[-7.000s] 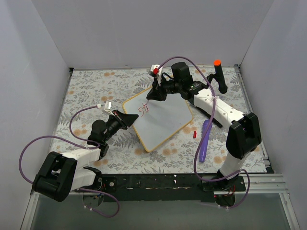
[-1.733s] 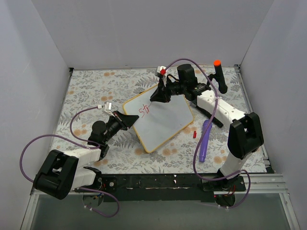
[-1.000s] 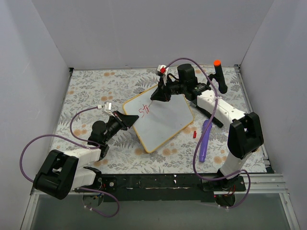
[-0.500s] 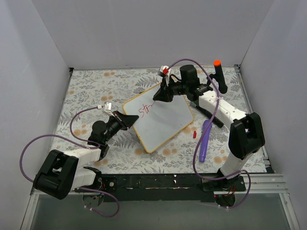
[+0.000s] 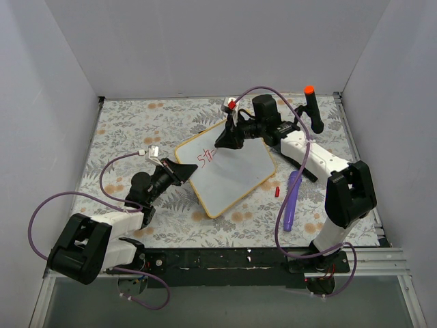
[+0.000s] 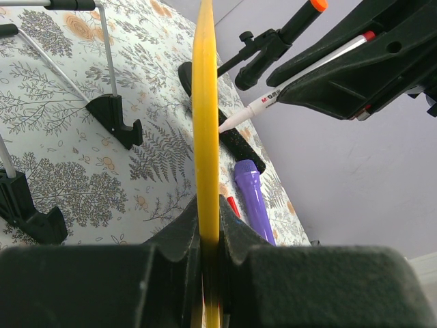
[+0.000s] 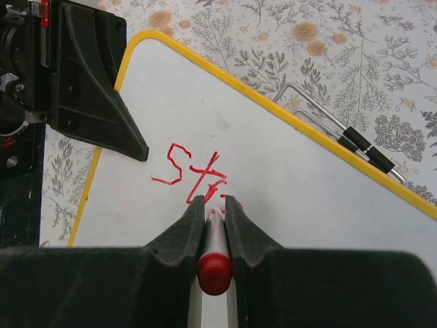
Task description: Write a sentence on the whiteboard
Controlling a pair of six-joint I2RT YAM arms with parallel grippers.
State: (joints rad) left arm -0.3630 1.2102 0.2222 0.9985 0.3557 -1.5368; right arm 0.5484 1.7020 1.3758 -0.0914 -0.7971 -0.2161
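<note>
So, the right gripper (image 7: pixel 214 205) is clenched on a white-barrelled red marker (image 7: pixel 214 265), aimed at the glossy white, yellow-framed whiteboard (image 5: pixel 235 174) right by the red handwritten "St" letters (image 7: pixel 194 174). The left gripper (image 6: pixel 210 208) pinches the board's yellow edge. The board sits mid-table on the floral tablecloth (image 5: pixel 123 130).

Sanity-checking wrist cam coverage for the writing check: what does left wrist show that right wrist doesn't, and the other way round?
Left wrist only: the whiteboard seen edge-on, just its yellow rim; beyond it a purple pen-like object and an orange-tipped black stand. No writing shows there.
Right wrist only: the board's white face with the sentence, only a red "St" plus a partial stroke.
Both: the left gripper clamping the board's edge, the right gripper shut on the marker, the black clip feet, and the floral cloth.
</note>
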